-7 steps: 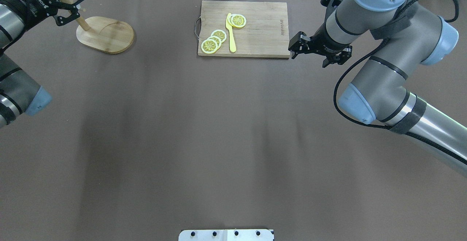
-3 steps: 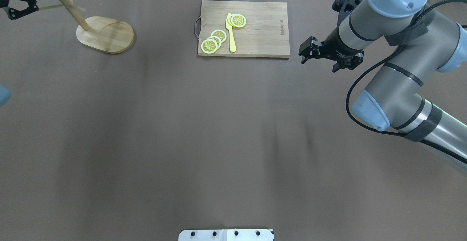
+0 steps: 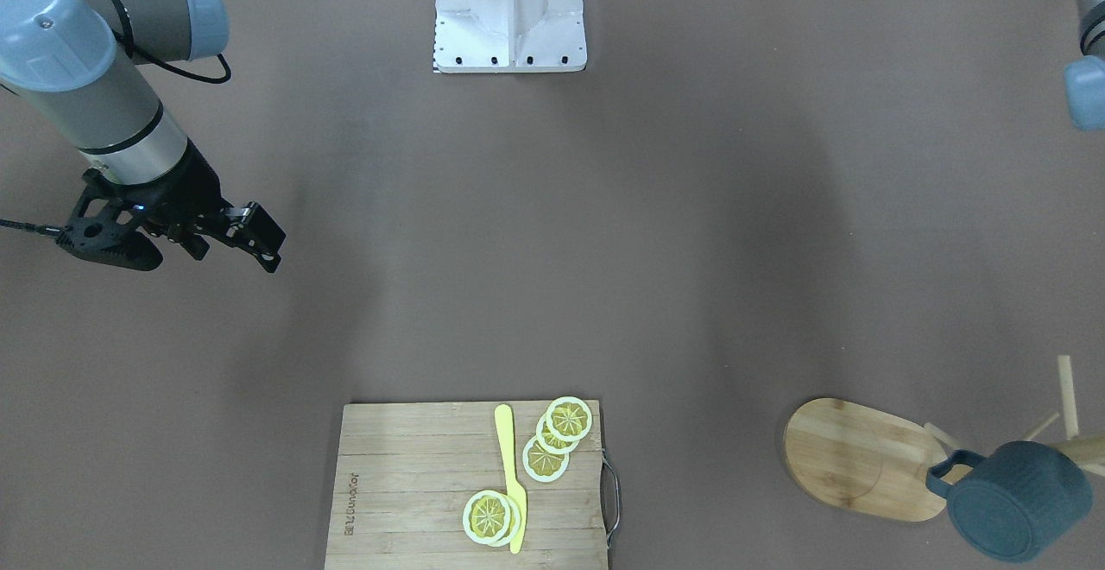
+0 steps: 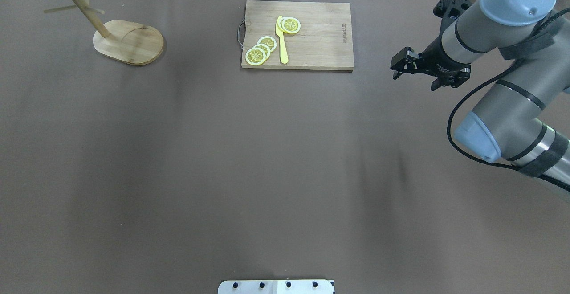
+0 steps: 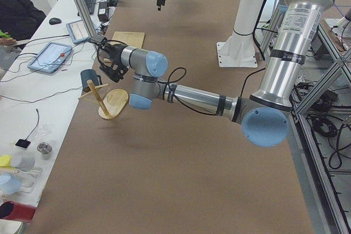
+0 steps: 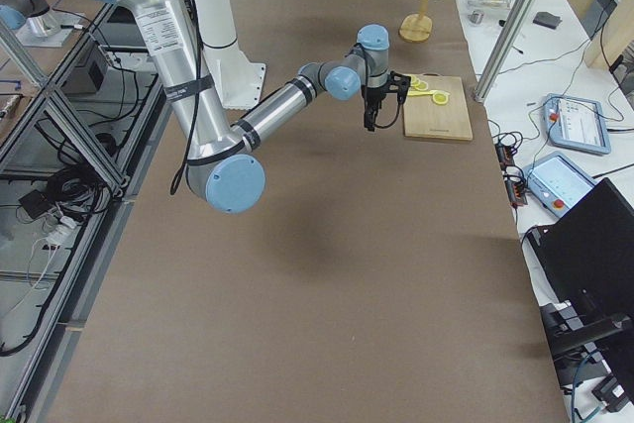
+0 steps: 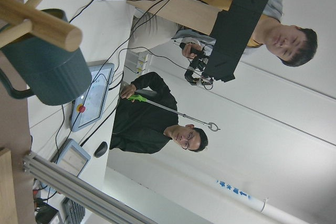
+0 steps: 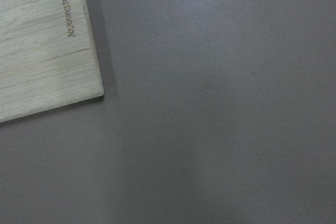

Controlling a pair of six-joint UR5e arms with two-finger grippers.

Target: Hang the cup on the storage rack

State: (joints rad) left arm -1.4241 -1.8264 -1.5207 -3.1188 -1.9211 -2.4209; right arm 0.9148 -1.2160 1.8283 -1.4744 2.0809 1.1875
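**A:** Start nearest the robot. What is the right claw (image 4: 394, 67) doing?

**B:** It hangs over the bare bench (image 4: 267, 173) with its prongs spread wide apart and nothing between them. Beside it, reaching a little farther back, lies the cutting board (image 4: 320, 40) with lemon slices (image 4: 262, 49) and a yellow knife (image 4: 282, 44).

**A:** And the cup?

**B:** It's at the far left corner. The cup (image 3: 1014, 497) hangs by its mouth over a peg of the rack (image 4: 129, 42), off the bench and tipped sideways. Nothing grips it.

**A:** The left claw?

**B:** The left claw (image 5: 108, 67) is near the rack but apart from the cup. Only the side camera catches it, and it is wide open.

**A:** What if the cup needed reseating?

**B:** It looks like a stiff, fairly heavy mug, probably smooth and breakable. I would pinch the wall at the rim, opposite the handle, so the loop is free for the peg.
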